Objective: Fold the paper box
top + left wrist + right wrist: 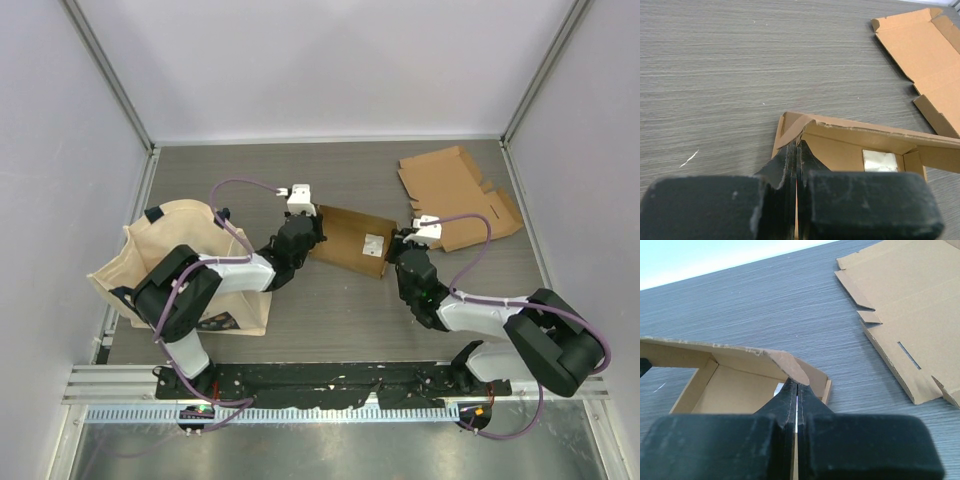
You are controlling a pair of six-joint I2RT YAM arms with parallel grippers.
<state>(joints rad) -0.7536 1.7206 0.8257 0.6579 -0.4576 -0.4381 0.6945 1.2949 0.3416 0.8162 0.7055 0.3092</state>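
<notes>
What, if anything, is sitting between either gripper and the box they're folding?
Nothing visible. The left gripper is shut on the left end of the paper box, and the right gripper is shut on its right end. The flat cardboard sheet lies apart at the far right, and the tote bag sits off to the left.

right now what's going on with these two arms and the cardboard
Both arms are working on one partly folded cardboard box in the middle of the table. The left pincer is shut on the box's left end wall, and the right pincer is shut on a flap at its right end. The walls are up, but the box is not finished. A flat cardboard sheet lies untouched at the far right, and a cloth bag sits at the left.
</notes>
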